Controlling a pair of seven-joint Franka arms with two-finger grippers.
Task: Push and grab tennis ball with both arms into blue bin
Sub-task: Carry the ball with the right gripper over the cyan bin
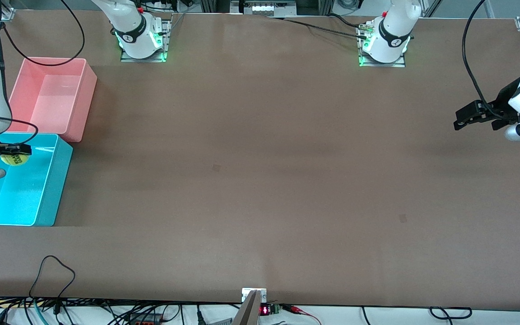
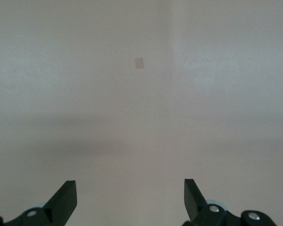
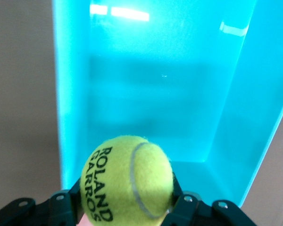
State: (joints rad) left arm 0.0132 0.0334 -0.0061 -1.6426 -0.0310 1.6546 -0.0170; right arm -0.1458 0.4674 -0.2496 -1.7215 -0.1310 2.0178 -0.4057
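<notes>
The tennis ball [image 1: 15, 159] is yellow-green with dark lettering. My right gripper [image 1: 11, 155] is shut on it and holds it in the air over the blue bin [image 1: 52, 189]. In the right wrist view the ball [image 3: 127, 179] sits between the black fingers [image 3: 66, 205], with the bin's cyan floor [image 3: 155, 94] below it. My left gripper [image 1: 476, 118] is open and empty, up over bare table at the left arm's end. Its two black fingertips [image 2: 66, 197] stand wide apart in the left wrist view.
A pink bin [image 1: 86, 97] of the same size stands beside the blue bin, farther from the front camera. Both bins are at the right arm's end of the brown table [image 1: 260, 180]. Cables hang along the table's near edge [image 1: 52, 271].
</notes>
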